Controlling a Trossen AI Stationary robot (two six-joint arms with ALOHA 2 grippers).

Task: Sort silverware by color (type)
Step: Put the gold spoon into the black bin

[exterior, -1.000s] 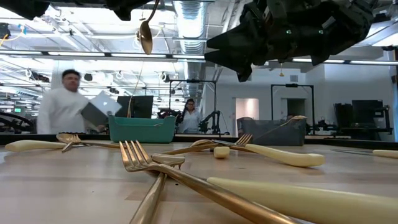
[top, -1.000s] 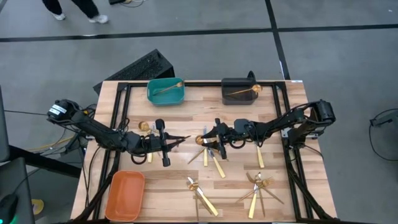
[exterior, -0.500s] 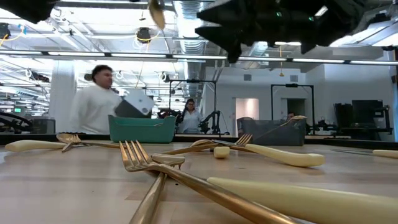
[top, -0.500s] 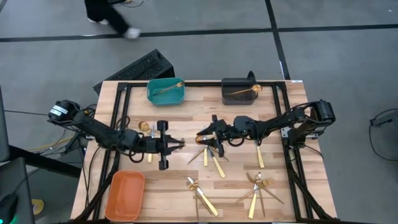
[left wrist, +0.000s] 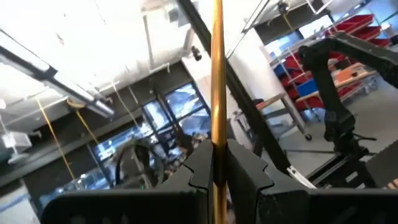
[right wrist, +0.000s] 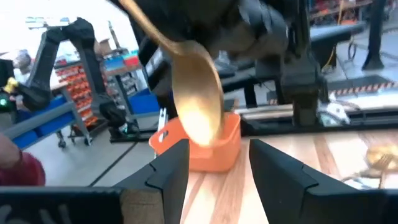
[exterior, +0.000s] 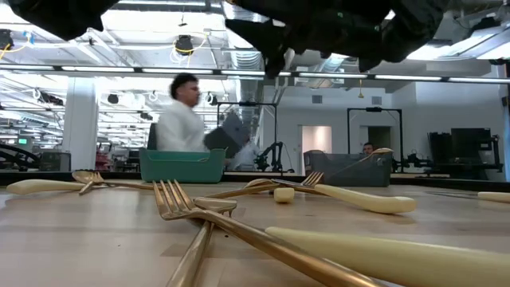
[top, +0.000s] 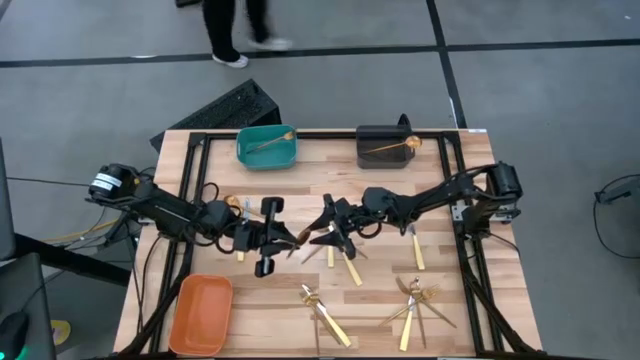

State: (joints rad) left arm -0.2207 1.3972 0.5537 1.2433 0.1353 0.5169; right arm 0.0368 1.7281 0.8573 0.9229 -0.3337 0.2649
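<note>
Two arms meet mid-surface (top: pixel 300 185): left end effector (top: pixel 290 236) is clamped on a gold spoon (right wrist: pixel 198 102). Right end effector (top: pixel 322 228), fingers apart, faces its bowl; square them around it before closing, then release left.

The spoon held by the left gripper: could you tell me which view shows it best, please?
The right wrist view: the spoon shows its bowl large. The left wrist view shows only its handle between shut fingers. The high view shows it small at the left gripper; the low view hides it.
</note>
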